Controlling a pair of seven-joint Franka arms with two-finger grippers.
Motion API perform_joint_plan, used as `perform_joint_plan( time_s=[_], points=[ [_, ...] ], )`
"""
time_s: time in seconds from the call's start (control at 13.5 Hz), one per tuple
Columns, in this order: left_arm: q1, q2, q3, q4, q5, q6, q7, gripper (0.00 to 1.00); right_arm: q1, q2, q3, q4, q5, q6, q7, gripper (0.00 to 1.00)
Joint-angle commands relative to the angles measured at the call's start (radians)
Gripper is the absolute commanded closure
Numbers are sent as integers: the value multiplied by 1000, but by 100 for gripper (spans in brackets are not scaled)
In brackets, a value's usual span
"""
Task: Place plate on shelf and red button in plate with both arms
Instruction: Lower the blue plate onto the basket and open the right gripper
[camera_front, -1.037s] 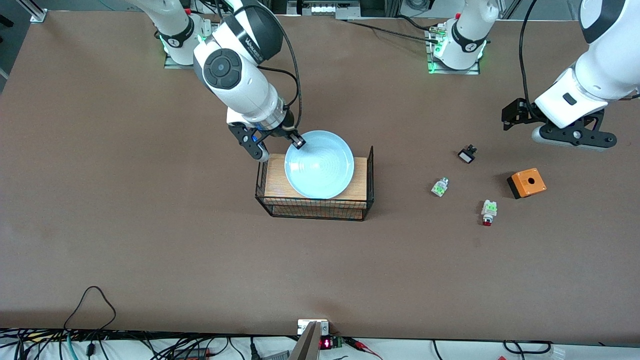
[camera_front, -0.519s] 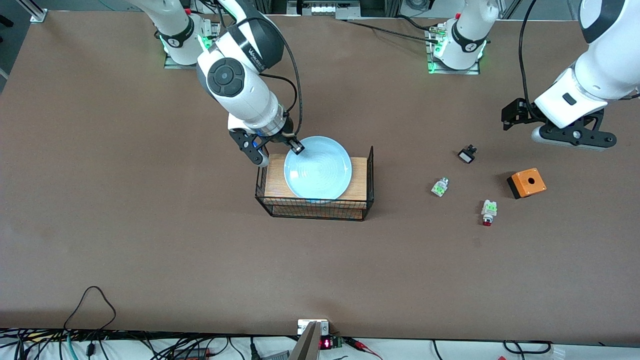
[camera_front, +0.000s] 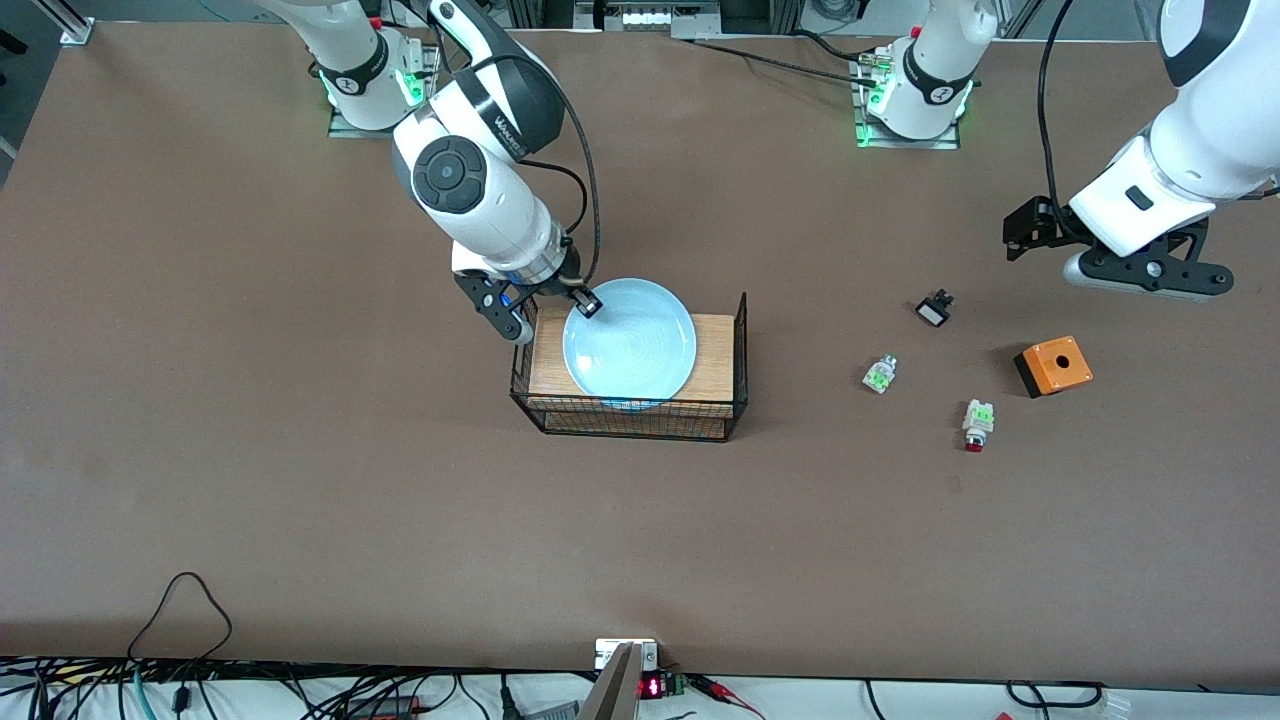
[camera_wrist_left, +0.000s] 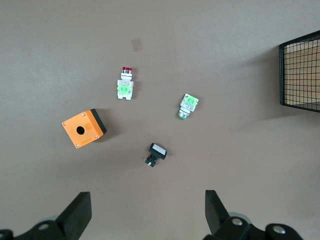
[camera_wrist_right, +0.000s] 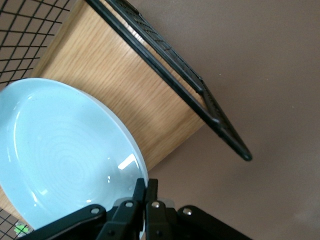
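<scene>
The pale blue plate (camera_front: 630, 345) is held low over the wooden board of the wire basket (camera_front: 741, 350). My right gripper (camera_front: 590, 303) is shut on the plate's rim at the edge toward the robots' bases; in the right wrist view the fingers (camera_wrist_right: 146, 189) pinch the rim of the plate (camera_wrist_right: 60, 155). The red button (camera_front: 977, 425), white with a green block and red cap, lies on the table toward the left arm's end; it also shows in the left wrist view (camera_wrist_left: 125, 84). My left gripper (camera_wrist_left: 148, 212) is open and empty, up over the table by the small parts.
An orange box with a hole (camera_front: 1052, 366), a green-and-white part (camera_front: 879, 374) and a small black-and-white part (camera_front: 934, 309) lie near the red button. The basket's wire walls (camera_wrist_right: 200, 90) stand around the board.
My right gripper has moved the plate down and slightly toward the right arm's end, lower into the basket. The left arm has not moved.
</scene>
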Motion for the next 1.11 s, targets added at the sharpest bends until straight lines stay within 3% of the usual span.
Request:
perform_joint_plan(
  time_s=[0.0,0.07,0.15,0.59,1.04],
  points=[
    [2,-1,-5,24,23,-22,-8,0,12,6,-16,7,-14,26,4,98],
    [2,-1,-5,24,23,-22,-8,0,11,6,-22,8,-13,26,9,74],
    [2,1,-5,24,23,-22,-8,0,11,5,-30,11,-17,23,-6,1],
    [3,1,-1,24,23,-21,-6,0,28,-36,-35,16,-27,5,0,0],
    [3,4,5,24,23,-21,-8,0,19,-135,-61,93,-115,-179,-67,0]
  ],
)
